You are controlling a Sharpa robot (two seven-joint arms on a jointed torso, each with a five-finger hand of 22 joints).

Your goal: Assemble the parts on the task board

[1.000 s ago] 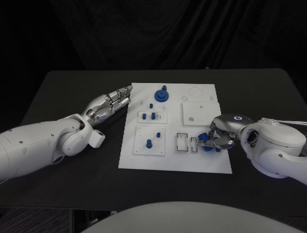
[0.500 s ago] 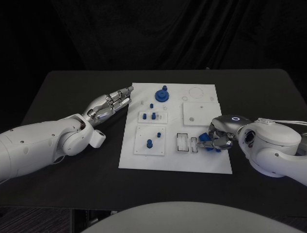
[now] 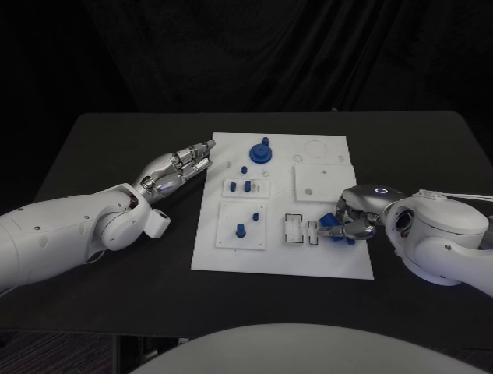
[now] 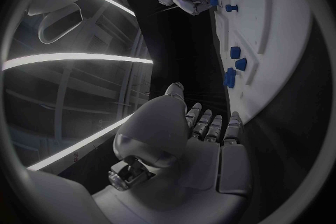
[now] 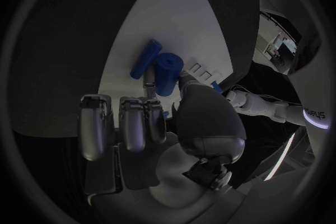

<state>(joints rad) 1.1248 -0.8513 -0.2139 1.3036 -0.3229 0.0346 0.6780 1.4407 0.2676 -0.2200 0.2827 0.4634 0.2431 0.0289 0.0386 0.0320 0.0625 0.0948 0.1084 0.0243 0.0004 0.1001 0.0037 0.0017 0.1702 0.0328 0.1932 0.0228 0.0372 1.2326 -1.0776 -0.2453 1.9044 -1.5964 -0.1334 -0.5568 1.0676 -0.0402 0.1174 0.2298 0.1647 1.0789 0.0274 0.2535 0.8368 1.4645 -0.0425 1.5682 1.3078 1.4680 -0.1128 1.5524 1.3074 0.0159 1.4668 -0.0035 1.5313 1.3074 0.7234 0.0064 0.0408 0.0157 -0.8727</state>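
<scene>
Right hand (image 3: 357,220) pinches a blue part (image 5: 168,71) over the board (image 3: 279,261); left hand (image 3: 177,168) held above table (image 3: 111,148), fingers together, empty.

The right hand (image 3: 357,222) covers the blue parts (image 3: 336,232) at the near right edge of the task board (image 3: 281,257), so their shapes are hard to tell. The tiny blue parts (image 3: 244,186) near the board's middle look like pegs.
</scene>
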